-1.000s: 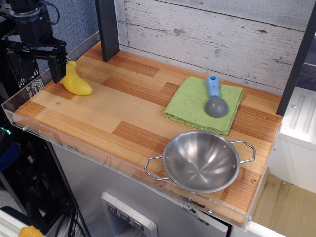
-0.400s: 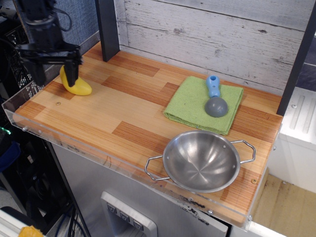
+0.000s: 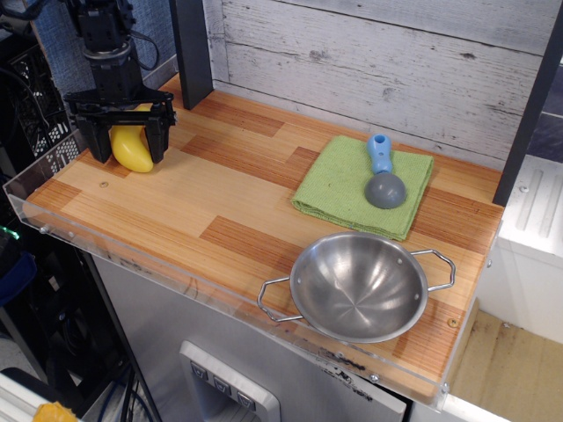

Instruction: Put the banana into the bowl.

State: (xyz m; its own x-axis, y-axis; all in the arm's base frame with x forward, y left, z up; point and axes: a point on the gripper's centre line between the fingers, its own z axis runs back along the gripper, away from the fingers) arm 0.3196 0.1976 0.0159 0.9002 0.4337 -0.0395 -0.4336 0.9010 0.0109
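The yellow banana [image 3: 130,149] lies on the wooden table at the far left. My gripper [image 3: 126,144] is open and straddles it, one black finger [image 3: 98,143] on its left and the other on its right, fingertips down near the table. I cannot tell whether the fingers touch the banana. The shiny steel bowl [image 3: 359,286] with two wire handles stands empty at the front right of the table, far from the gripper.
A green cloth [image 3: 343,180] lies at the back right with a grey-and-blue scoop [image 3: 383,178] on it. A black post [image 3: 192,51] stands just behind the gripper. A clear plastic lip [image 3: 62,230] runs along the table's front and left edges.
My gripper has moved right from the table's left edge and now sits over the banana with a finger on each side. The banana has turned; the bowl has not moved.
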